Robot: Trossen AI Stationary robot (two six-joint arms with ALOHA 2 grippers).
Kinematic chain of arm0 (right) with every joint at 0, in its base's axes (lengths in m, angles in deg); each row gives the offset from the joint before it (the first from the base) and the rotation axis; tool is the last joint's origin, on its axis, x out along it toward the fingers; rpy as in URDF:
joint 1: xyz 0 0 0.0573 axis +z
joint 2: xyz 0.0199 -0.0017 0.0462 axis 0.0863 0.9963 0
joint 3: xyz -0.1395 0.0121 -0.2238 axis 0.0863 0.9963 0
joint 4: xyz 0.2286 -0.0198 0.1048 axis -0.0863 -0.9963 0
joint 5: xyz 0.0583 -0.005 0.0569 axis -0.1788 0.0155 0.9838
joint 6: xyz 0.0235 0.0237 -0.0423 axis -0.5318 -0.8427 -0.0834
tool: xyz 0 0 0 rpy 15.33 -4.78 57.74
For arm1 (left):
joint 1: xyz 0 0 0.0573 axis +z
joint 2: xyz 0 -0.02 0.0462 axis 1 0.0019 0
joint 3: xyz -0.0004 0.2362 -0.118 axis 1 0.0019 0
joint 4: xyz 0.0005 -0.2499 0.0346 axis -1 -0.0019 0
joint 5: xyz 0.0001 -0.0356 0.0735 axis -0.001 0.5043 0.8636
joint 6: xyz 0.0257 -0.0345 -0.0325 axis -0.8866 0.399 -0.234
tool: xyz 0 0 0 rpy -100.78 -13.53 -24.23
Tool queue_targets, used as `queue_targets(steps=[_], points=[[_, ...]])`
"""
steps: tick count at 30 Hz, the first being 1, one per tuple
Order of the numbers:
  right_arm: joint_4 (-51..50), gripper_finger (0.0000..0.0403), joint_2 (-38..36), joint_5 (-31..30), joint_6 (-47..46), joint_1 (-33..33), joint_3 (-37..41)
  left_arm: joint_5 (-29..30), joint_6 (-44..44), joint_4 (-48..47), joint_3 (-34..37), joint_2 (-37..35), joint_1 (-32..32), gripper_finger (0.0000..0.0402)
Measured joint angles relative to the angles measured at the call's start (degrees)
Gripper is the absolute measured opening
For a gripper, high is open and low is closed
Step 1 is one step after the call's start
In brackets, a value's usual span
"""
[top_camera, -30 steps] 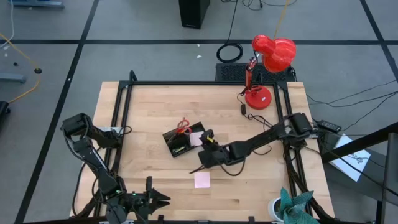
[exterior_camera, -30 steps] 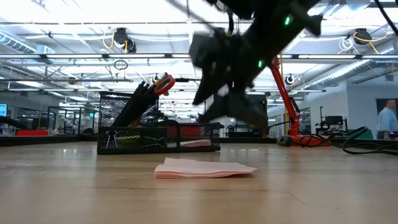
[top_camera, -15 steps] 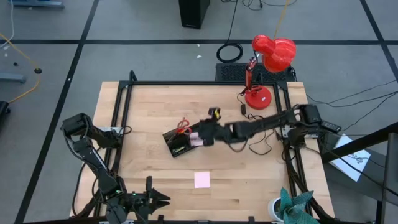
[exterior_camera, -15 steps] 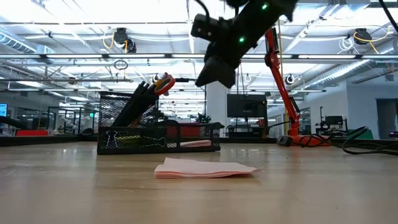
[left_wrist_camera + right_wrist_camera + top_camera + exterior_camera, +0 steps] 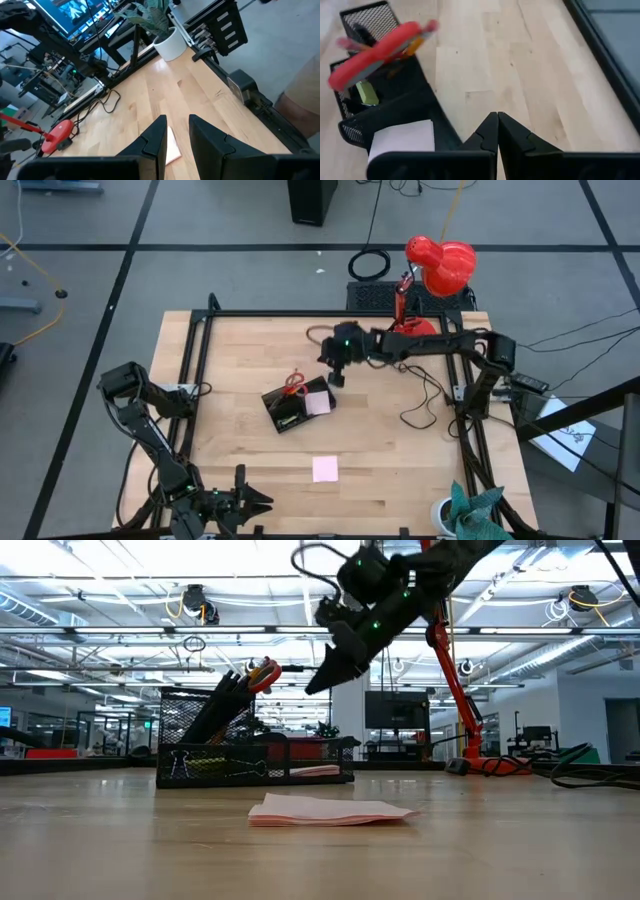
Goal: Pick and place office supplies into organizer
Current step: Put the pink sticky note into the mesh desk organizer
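The small black wire-mesh desk organizer point(image 5: 295, 406) sits near the middle of the light wooden table point(image 5: 250, 350), turned at an angle to the table's edges. Its taller compartment holds the red-handled scissors point(image 5: 294, 384), which lean out with their handles up, beside dark pens point(image 5: 222, 700) that slant the same way in the low view. In the right wrist view a small yellow-green piece point(image 5: 366, 93) lies inside the mesh under the scissors' handle, and a pale pink square pad of notes point(image 5: 318, 403) rests in the shallow compartment. Tiny black clips point(image 5: 181, 762) show against the front mesh in the low view. A second pale pink square note pad point(image 5: 325, 469) lies flat on the bare wood, well apart from the organizer and nearer the table's front edge. The right gripper point(image 5: 336, 375) hangs in the air above the table, just beyond the organizer on the side toward the red desk lamp point(image 5: 432, 280); its two dark fingers are pressed tip to tip with nothing between them, as the right wrist view shows. The left gripper point(image 5: 240, 501) waits at the table's front edge on the left; its fingers point(image 5: 156, 135) stand slightly parted and hold nothing, with the loose pink pad showing beyond them.
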Motion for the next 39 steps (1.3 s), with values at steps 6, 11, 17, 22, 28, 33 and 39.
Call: queue_targets(steps=[6, 11, 17, 22, 28, 33, 39], points=[[-1.76, 0.0, 1.19, 3.36, 0.01, -3.48, -0.09, 0.01, -0.01, -0.85, 0.0, 0.0, 0.0, 0.0088], [-1.29, 0.0, 4.86, 3.84, 0.98, -2.04, -0.07, 0.0, -0.02, -1.41, 0.0, 0.0, 0.36, 0.0088], [0.94, 0.0, 8.53, 0.06, 2.31, -0.29, -0.07, -0.59, 0.27, -1.41, 0.0, 0.0, 0.96, 0.0088], [1.42, 0.0, 9.93, 1.22, 2.25, 0.01, -0.07, -0.94, 0.92, -1.52, 0.0, 0.0, 1.28, 0.0088], [0.89, 0.0, 9.94, 4.75, 2.01, 0.17, -0.09, -1.01, 1.47, -1.55, 0.0, 0.0, 1.4, 0.0088], [-0.94, 0.0, 9.94, 6.09, 0.88, 1.86, -0.07, -1.05, 1.66, -1.55, 0.0, 0.0, 1.4, 0.0088], [-2.62, 0.0, 9.94, 5.89, -0.47, 5.61, -0.07, -1.05, 1.79, -1.55, 0.0, 0.0, 1.4, 0.0088]])
